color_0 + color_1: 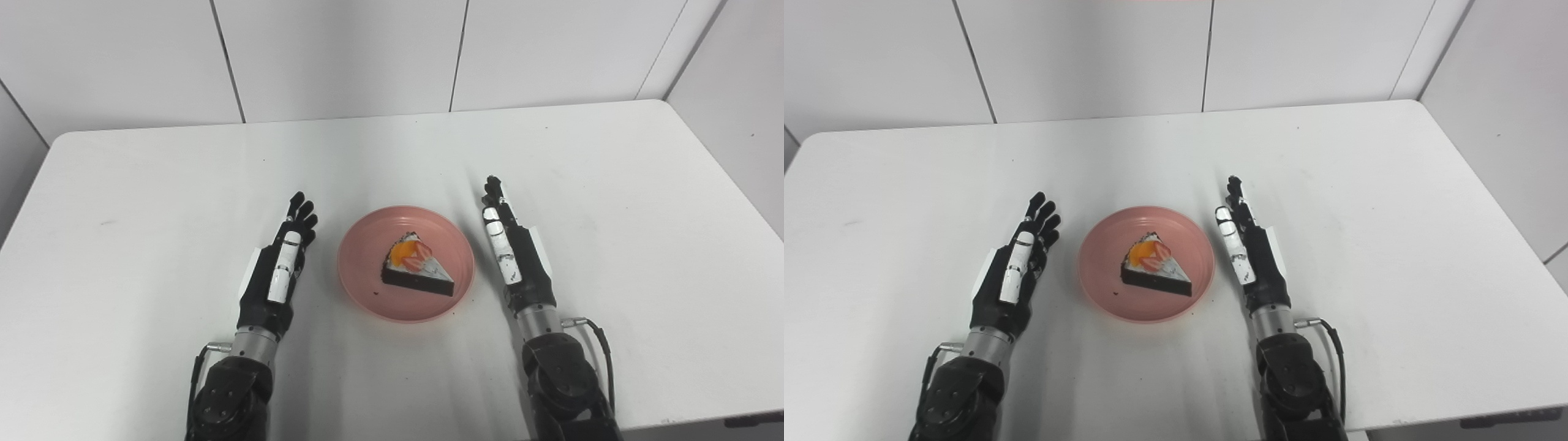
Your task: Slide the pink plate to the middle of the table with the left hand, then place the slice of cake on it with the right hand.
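Round pink plate (pixel 366 269) sits mid-table, nearer front edge. Dark cake slice with white cream and fruit (pixel 418 266) lies on it. Left hand (pixel 277 269) and right hand (pixel 513 248) beside plate, fingers straight, empty. Job looks done.

Two black arms coming up from the bottom of the picture, left hand (pixel 278 269) low and left of the middle, fingers straight and apart, holding nothing, right hand (pixel 511 251) right of the middle, fingers straight, holding nothing
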Tool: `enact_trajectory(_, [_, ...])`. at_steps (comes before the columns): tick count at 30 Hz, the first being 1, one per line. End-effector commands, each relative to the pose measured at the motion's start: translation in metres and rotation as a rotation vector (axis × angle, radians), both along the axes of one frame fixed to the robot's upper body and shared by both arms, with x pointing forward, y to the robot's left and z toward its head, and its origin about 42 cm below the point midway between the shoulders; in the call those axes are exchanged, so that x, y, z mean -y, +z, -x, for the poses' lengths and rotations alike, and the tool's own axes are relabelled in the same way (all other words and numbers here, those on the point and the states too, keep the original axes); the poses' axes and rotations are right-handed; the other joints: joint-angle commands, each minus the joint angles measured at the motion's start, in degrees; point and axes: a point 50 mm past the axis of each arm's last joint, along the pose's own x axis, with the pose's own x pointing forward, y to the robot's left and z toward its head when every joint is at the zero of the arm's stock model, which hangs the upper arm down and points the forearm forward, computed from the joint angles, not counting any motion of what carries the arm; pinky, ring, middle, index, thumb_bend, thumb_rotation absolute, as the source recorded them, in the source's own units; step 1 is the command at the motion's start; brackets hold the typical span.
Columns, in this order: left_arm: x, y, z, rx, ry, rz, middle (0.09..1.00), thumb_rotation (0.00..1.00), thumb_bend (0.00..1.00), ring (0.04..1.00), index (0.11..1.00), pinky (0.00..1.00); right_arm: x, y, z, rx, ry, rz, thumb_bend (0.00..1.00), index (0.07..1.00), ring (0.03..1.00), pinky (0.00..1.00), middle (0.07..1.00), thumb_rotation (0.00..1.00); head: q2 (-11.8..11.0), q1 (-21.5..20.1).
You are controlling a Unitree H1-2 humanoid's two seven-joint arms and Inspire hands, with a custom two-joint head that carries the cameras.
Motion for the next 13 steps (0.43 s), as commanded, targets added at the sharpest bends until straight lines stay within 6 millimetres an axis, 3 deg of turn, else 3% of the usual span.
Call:
enact_trajectory(1, [-0.0036,-0.0175,0.0044,-0.079,-0.009,-0.012,0.995,1.0,0.41,0.986,0.981,0.99,-0.0016,-0.0096,0.0007,-0.03,-0.005,-0.002,0.26,0.976,0.985,0.99,0.988,1.0,0.03,0.12])
enact_trajectory(13, [-0.0049,-0.0204,0.0071,-0.082,-0.021,-0.004,0.993,1.0,0.41,0.986,0.99,0.99,-0.0063,-0.0131,0.0041,-0.056,0.001,0.002,0.25,0.977,0.988,1.0,0.99,1.0,0.08,0.3])
